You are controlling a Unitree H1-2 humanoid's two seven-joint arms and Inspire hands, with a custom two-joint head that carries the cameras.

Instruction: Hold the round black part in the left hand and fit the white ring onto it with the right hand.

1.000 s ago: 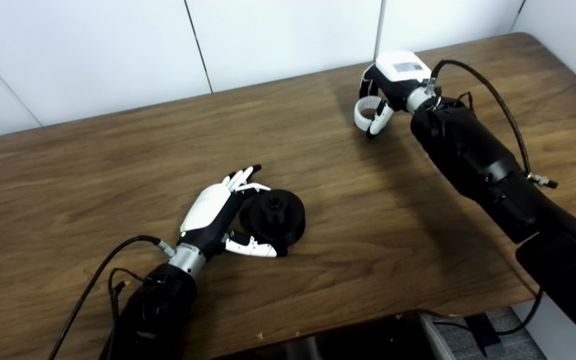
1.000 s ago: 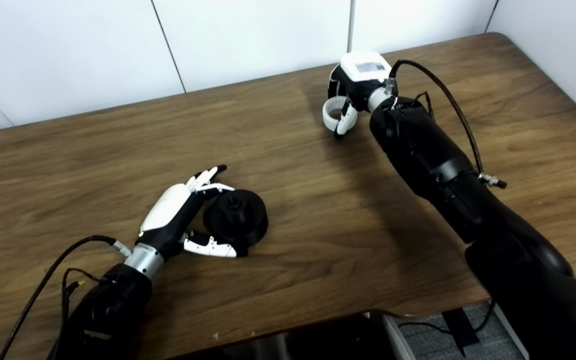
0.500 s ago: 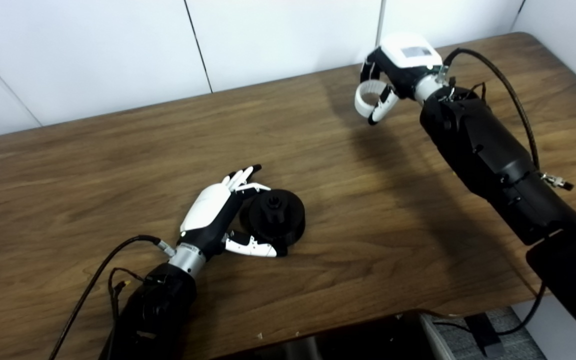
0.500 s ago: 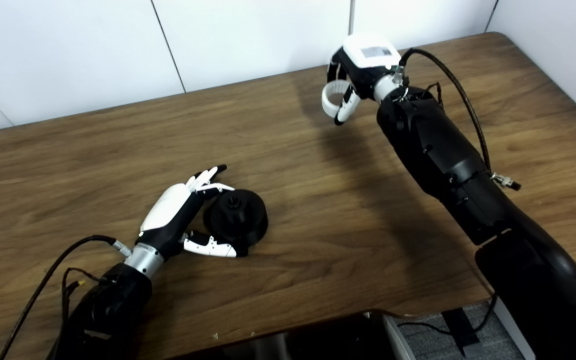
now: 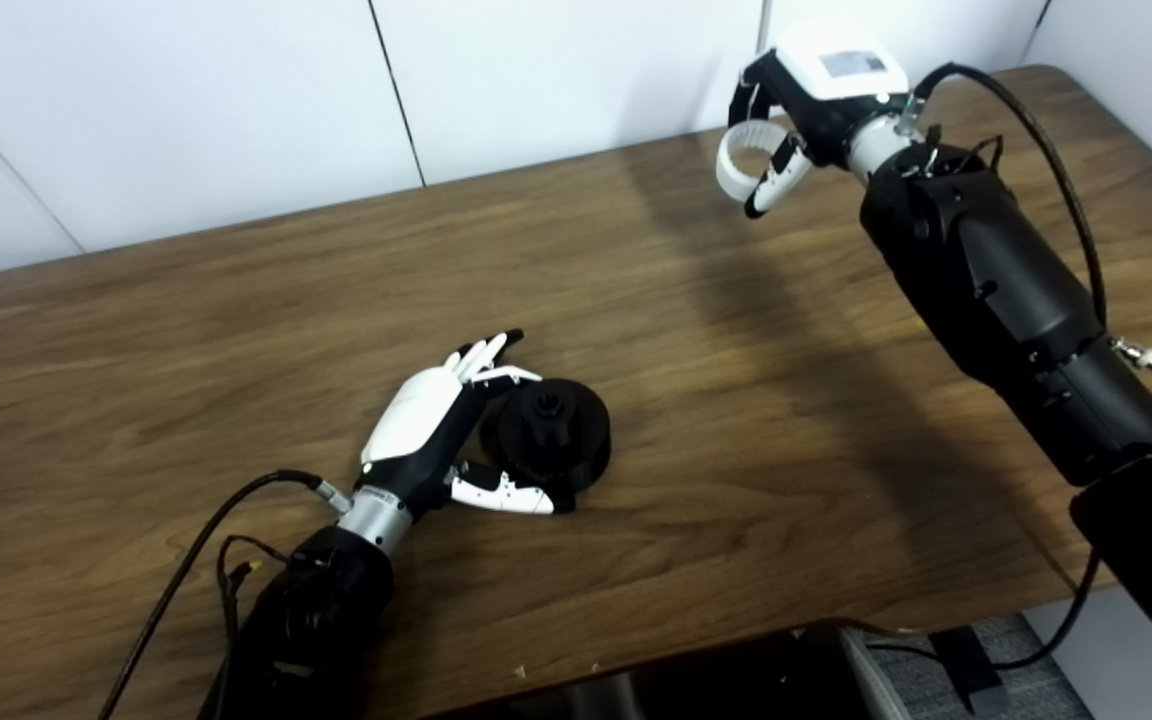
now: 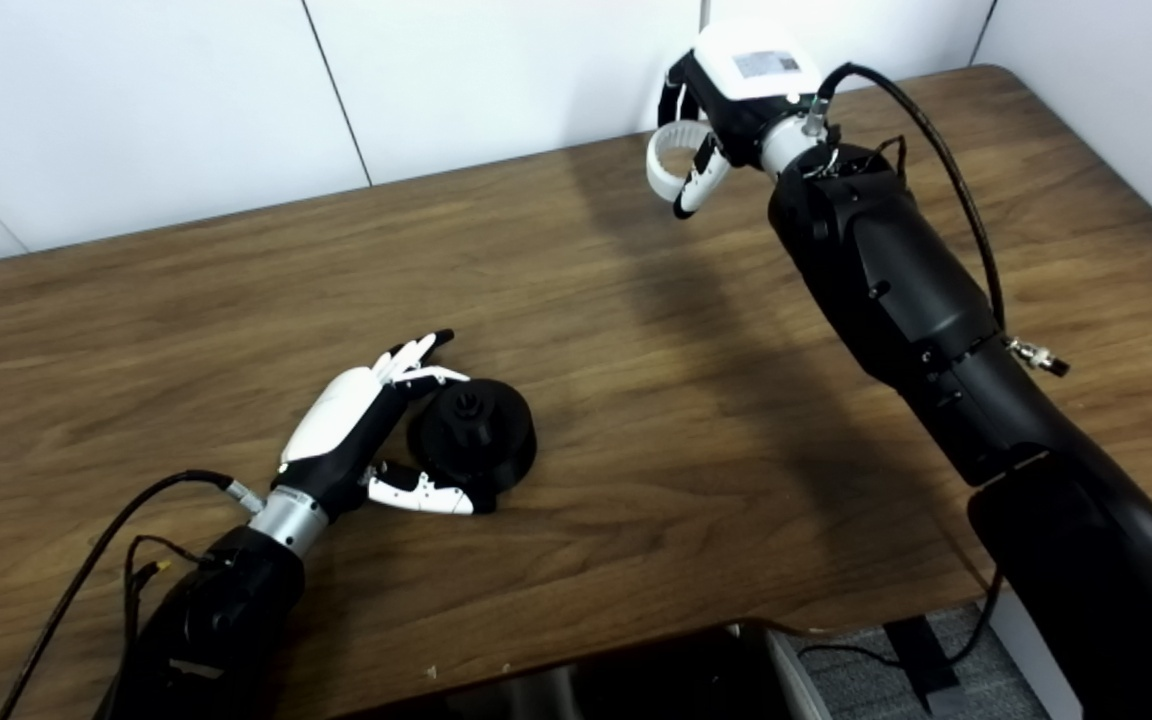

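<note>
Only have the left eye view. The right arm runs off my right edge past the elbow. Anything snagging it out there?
Observer: No snag that I can see. The right eye view keeps the right arm in frame down to the bottom edge, with nothing touching it. Its right hand holds the white ring up in the air.
Operator: Table under that upper arm?
Observer: Yes. In the right eye view the table shows past the arm, out to the picture's right edge.
</note>
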